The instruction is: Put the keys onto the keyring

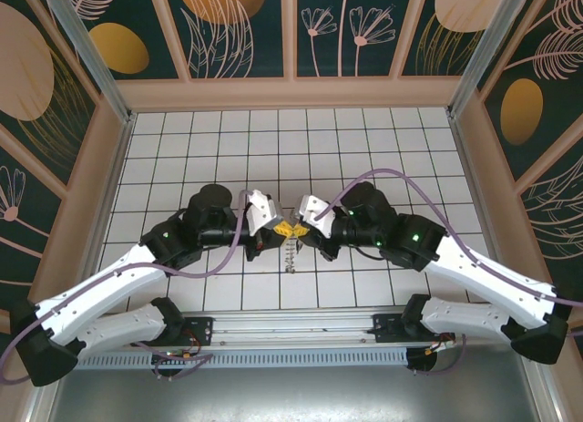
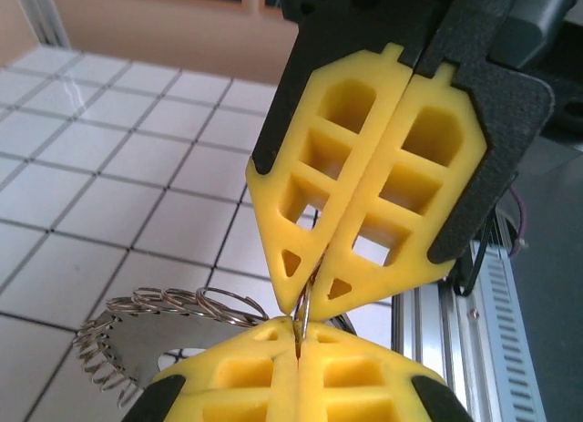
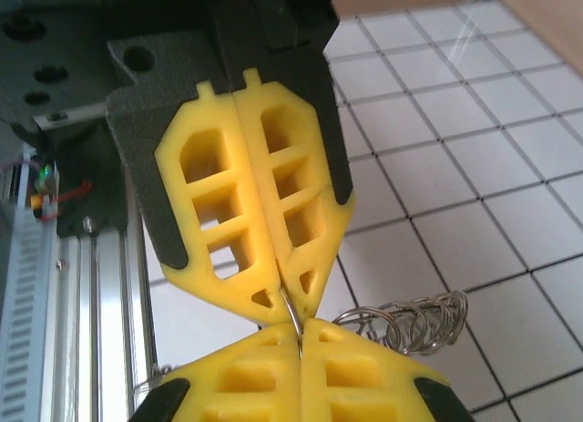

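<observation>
Pinching the keyring (image 1: pixel 291 253) wire tip-to-tip at frame centre: L gripper (image 1: pixel 281 229) & R gripper (image 1: pixel 300 229), both jaws clamped tight on it. Ring's coiled fringe hangs just below, over white tiles (image 1: pixel 364 149).

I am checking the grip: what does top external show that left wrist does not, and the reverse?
Top external: the white left arm and white right arm, whole. Left wrist: the separate wire loops fringing the large thin silver-grey metal keyring. Both: the yellow left pincer and yellow right pincer, shut tip to tip on that keyring, above the white tiled table.
</observation>
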Action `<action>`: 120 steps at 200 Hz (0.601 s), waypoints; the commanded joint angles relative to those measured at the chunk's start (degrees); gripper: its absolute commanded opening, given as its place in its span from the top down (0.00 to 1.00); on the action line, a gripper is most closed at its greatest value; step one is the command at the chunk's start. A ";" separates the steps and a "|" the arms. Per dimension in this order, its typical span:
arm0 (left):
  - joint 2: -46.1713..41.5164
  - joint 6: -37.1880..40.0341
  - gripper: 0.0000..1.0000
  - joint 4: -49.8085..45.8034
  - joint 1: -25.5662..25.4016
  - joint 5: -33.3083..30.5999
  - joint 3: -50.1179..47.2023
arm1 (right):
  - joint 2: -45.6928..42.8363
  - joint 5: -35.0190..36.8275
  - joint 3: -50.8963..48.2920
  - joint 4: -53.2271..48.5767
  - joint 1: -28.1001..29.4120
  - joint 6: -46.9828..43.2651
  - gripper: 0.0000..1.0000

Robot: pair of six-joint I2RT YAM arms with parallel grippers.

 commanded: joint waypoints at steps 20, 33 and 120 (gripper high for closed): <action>-1.96 -1.68 1.00 9.30 -1.07 7.61 -1.90 | -2.12 -1.87 0.81 5.69 0.96 -1.26 0.99; -3.44 -3.69 1.00 12.99 -1.12 8.75 -3.09 | -5.25 -2.89 -2.08 9.69 1.01 0.59 0.87; -6.94 -11.51 1.00 27.27 -1.09 13.97 -6.64 | -14.12 -5.32 -11.28 23.24 0.88 7.49 0.77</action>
